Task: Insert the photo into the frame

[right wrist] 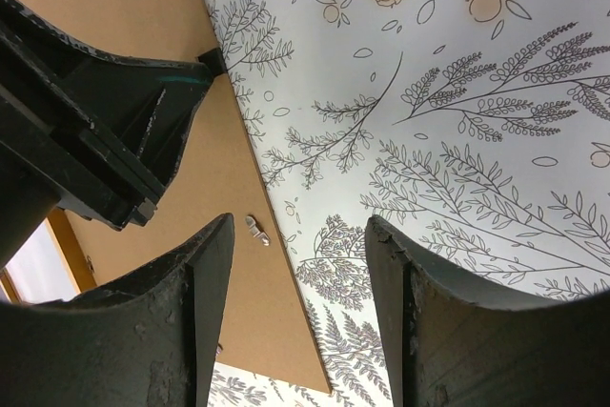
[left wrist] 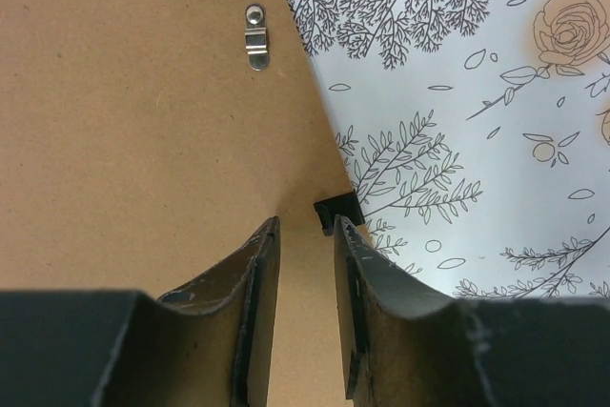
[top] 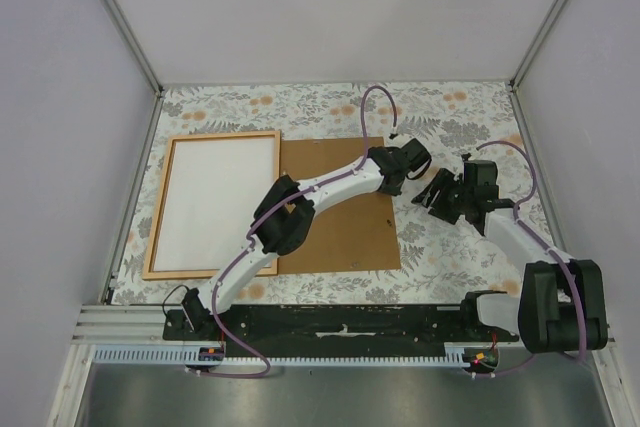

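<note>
With photo (top: pixel 218 202) lying white-up inside frame (top: pixel 225 135) at table's (top: pixel 450 117) left, go for board (top: pixel 340 237): hold left pincer just inside its right edge, narrowly parted, empty; hold right pincer (right wrist: pixel 297 226), wide apart and empty, alongside.

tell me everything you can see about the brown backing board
The backing board is a flat, plain brown rectangle, fibreboard by its look, lying on the floral tablecloth right beside the frame. It carries small metal clips and a black tab at one edge. The left arm reaches across it.
</note>
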Controlling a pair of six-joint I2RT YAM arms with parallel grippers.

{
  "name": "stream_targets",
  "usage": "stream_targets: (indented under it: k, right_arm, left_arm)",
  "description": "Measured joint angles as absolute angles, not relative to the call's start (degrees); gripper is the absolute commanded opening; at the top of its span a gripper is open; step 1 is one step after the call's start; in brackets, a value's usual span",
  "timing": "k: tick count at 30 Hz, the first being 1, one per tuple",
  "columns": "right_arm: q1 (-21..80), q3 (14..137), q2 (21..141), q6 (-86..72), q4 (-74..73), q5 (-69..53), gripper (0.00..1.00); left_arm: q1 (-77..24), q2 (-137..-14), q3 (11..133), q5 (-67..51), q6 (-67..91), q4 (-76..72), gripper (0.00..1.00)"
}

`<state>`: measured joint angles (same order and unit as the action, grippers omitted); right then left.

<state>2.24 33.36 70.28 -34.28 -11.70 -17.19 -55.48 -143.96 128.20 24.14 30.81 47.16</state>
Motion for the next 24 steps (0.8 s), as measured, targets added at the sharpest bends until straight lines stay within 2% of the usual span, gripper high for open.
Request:
stream_targets:
  k: [9,13,24]
  right_arm:
    - [2.22,33.36,71.83,-34.28,-11.64,-17.93,0.65]
    - [2.24,33.36,71.85,-34.28,-11.62,-17.96,0.65]
    - [2.59,33.34,78.87,-33.23,-7.42,-25.28,0.63]
  left_arm:
    - [-56.25,-144.62,128.20,26.39,31.07,46.04,0.15]
    - [-56.73,-144.84,128.20,27.24,31.09,45.47,0.02]
    - [-57.12,-145.14,128.57,28.69,31.05,45.36,0.02]
